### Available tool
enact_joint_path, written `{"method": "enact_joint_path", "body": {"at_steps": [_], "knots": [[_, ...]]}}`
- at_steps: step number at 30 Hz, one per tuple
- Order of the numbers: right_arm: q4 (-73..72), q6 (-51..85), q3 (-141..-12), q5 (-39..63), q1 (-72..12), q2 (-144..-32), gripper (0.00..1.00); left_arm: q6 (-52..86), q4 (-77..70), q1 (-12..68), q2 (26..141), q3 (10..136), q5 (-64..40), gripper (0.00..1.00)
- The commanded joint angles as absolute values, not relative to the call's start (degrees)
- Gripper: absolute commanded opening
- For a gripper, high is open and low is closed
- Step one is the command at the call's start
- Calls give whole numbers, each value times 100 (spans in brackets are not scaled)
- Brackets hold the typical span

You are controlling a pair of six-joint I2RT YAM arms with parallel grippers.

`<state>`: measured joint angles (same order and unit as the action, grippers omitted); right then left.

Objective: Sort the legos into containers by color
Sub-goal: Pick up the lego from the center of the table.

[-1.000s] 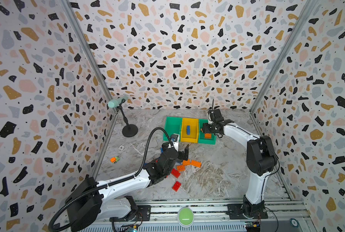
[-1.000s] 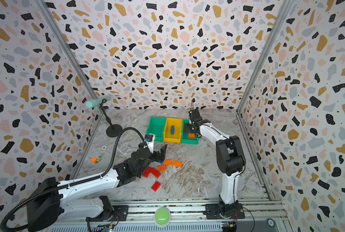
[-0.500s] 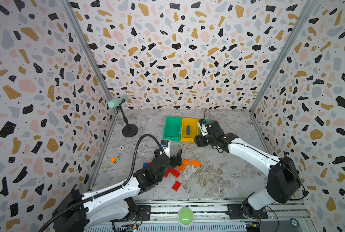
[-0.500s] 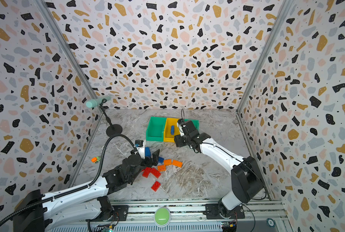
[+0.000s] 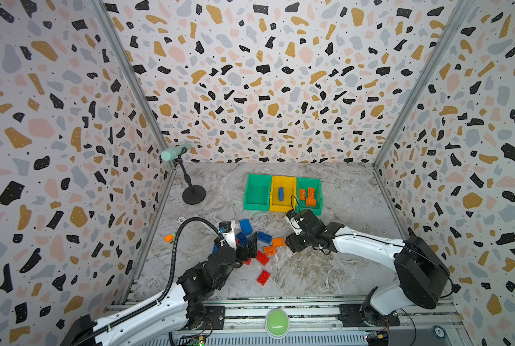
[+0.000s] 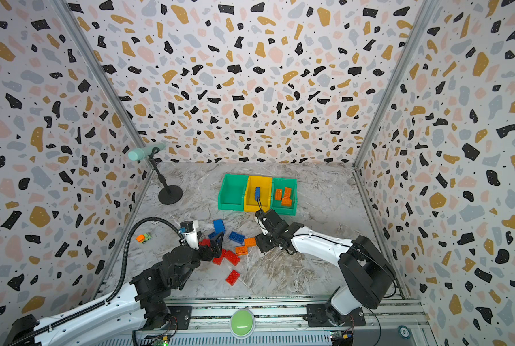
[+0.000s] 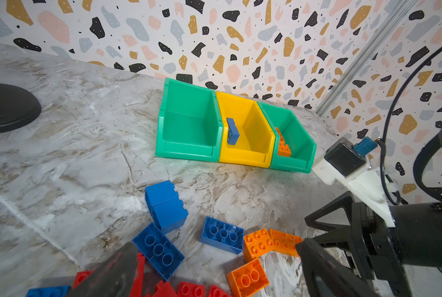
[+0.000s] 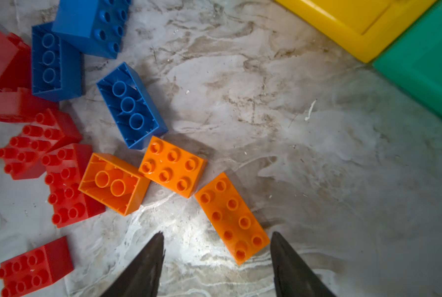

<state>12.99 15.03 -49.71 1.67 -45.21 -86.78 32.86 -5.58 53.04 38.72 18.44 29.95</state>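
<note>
right end effector agape, over orange lego

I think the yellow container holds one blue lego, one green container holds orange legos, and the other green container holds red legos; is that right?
Not quite: the other green container is empty, as both top views show. The yellow container does hold one blue lego, and the orange legos lie in their green container.

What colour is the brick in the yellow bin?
Blue; the brick shows best in the left wrist view.
</note>
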Motion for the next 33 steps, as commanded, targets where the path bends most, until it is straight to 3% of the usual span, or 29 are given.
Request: {"method": "enact_joint_path", "body": {"at_steps": [1,13,16,18,21,33], "knots": [[1187,1399,-4952,-6,-4526,-8845,67,3382,-569,5276,3764,1759,2944,100],[1175,1190,-5125,70,-4526,-9523,64,3459,-448,5278,3456,1604,3223,100],[1181,1232,-5074,75,-4526,-9530,58,3459,-452,5274,3435,1591,3271,100],[1218,1289,-5068,32,-4526,-9541,46,3452,-481,5273,3435,1582,3287,100],[1282,1324,-5062,-42,-4526,-9525,37,3430,-509,5275,3438,1581,3305,100],[1526,1516,-5496,-479,-4346,-9091,31,3281,-799,5279,3829,1810,3097,100]]}}
